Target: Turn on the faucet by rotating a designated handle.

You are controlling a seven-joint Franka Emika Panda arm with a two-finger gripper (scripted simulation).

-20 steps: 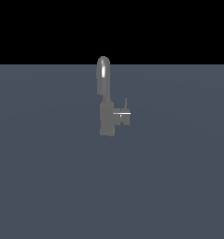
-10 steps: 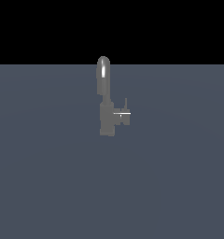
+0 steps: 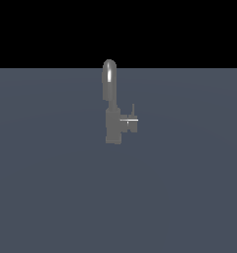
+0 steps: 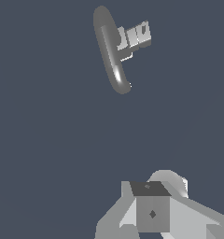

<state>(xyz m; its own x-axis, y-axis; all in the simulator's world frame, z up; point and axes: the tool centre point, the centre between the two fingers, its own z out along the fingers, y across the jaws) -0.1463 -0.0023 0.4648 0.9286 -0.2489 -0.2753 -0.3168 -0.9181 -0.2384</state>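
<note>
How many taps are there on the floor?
1. The faucet stands alone near the middle of the grey floor in the exterior view, with its handle on that view's right. The wrist view shows the same one.

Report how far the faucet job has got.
Done: nothing visible; the handle on the faucet sits untouched, its pin upright. In hand: the tool is well clear of the faucet in the wrist view, absent from the exterior view. Left: approach, contact, rotate the handle.
</note>
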